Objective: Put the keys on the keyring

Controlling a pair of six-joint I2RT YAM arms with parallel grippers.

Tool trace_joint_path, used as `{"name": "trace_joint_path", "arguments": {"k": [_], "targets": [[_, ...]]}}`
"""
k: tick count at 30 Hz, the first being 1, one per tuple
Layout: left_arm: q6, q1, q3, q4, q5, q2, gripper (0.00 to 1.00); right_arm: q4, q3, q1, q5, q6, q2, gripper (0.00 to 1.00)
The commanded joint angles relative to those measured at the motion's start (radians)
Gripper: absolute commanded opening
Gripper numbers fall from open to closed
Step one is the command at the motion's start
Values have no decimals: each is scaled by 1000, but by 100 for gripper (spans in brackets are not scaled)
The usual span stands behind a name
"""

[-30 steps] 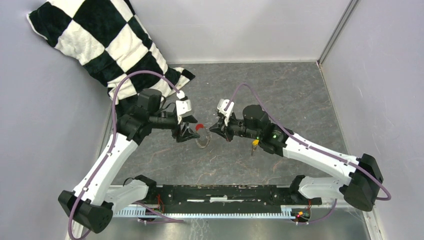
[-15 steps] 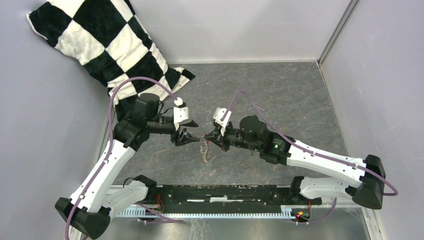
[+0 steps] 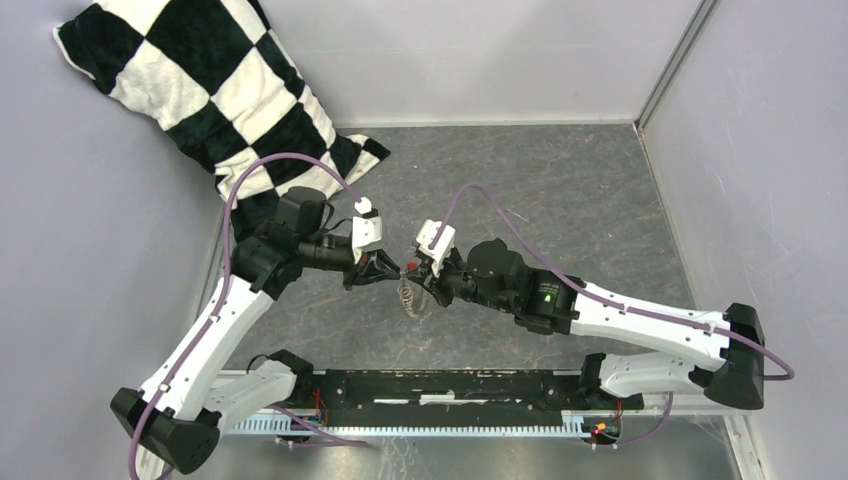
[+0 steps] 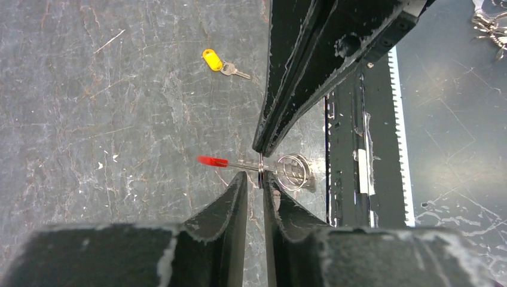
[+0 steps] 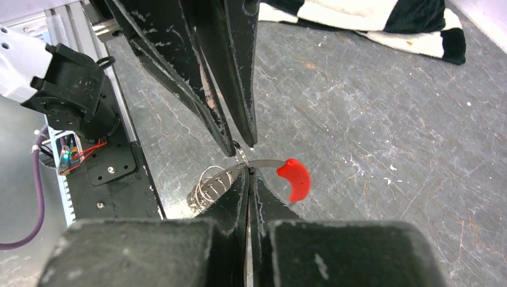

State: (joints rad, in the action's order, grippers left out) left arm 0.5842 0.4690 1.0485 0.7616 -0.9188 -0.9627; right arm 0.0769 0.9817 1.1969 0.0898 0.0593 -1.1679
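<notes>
The scene is lit brightly and evenly from above. Soft, faint shadows are thrown on the worktop (image 3: pixel 560 180) beneath the arms. In the wrist views the left gripper (image 4: pixel 256 176) and right gripper (image 5: pixel 248 170) are blurred at 6 o'clock; the worktop is rendered sharp.

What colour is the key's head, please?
The key's head is yellow-orange, clearest in the left wrist view.

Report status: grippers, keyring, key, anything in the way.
Left gripper still closing on keyring, right gripper shut on it. Yellow key loose on table, not threaded. Nothing seen in the way.
</notes>
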Motion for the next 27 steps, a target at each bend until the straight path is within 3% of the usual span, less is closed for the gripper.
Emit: {"name": "trace_joint_path", "arguments": {"k": [1,8,13,15,22,24,27], "targets": [[5,6,52,-2,-15,-10,20,-18,52,15,38,5,-7,0],[3,19,28,-4,-15,7,13,-34,60,29,39,11,-11,0],[49,27,31,43,2,-4,16,-41,62,36,42,11,-9,0],[70,28,36,44,18,-12,3,-39,63,39,39,9,-9,1],[118,29,45,45,-7,-9,2,-55,44,38,29,54,9,2],[223,30,27,46,-21,19,2,-70,23,11,-49,81,36,12],[391,31,-26,10,-52,105,2,-136,-16,-82,-272,93,102,38]]}}
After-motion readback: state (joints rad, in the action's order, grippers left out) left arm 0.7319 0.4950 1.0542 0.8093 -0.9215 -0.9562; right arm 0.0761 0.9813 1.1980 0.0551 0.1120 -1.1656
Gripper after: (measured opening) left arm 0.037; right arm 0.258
